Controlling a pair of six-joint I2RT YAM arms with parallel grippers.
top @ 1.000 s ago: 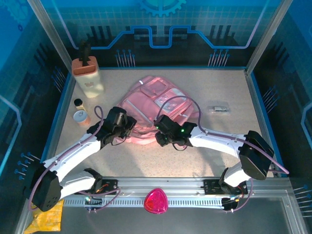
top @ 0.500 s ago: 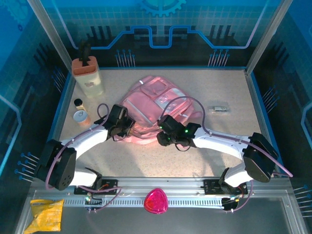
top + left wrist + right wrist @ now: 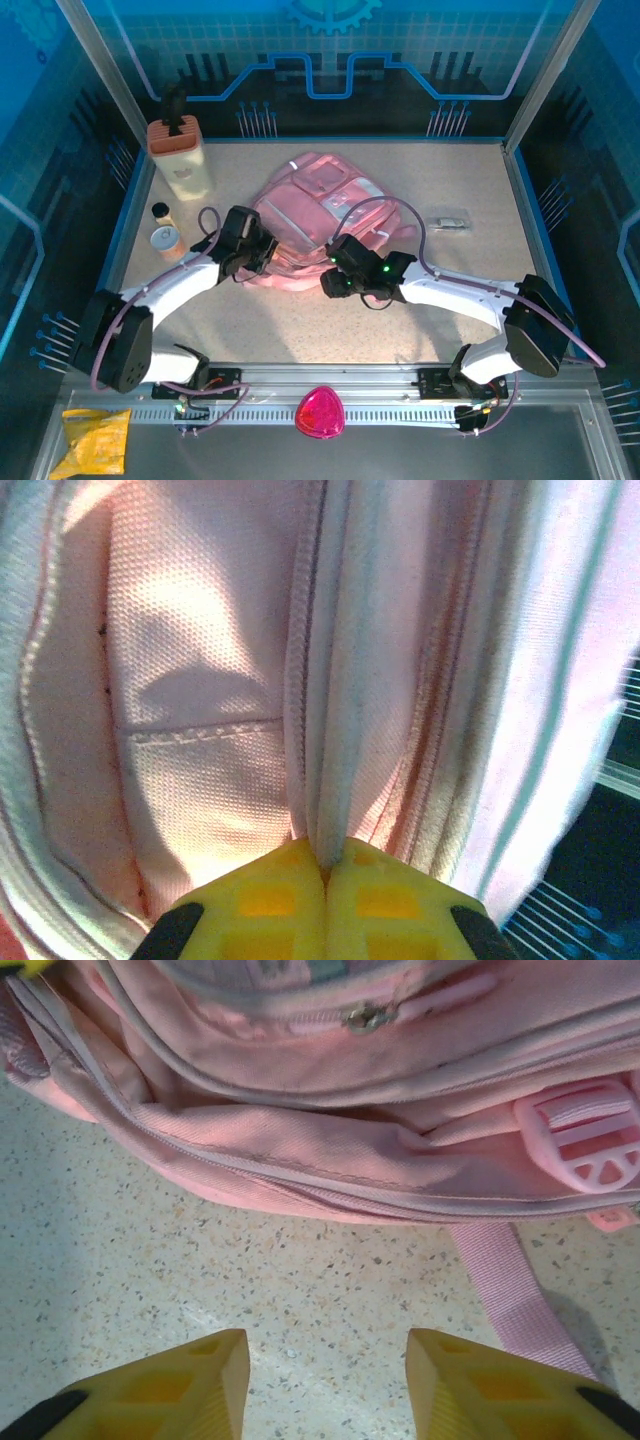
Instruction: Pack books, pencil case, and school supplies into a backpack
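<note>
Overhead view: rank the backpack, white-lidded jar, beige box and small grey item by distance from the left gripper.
1. Backpack, clamped in the left gripper.
2. Jar, to its left.
3. Beige box, back left.
4. Grey item, right side.

Large pink backpack (image 3: 310, 195) lying flat mid-table; small grey-white school supply (image 3: 449, 222) apart, right of it.

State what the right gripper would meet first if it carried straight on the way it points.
Most likely the near edge of the backpack, straight ahead of the open right gripper across bare table; depth is unclear, so it might graze the table first.
</note>
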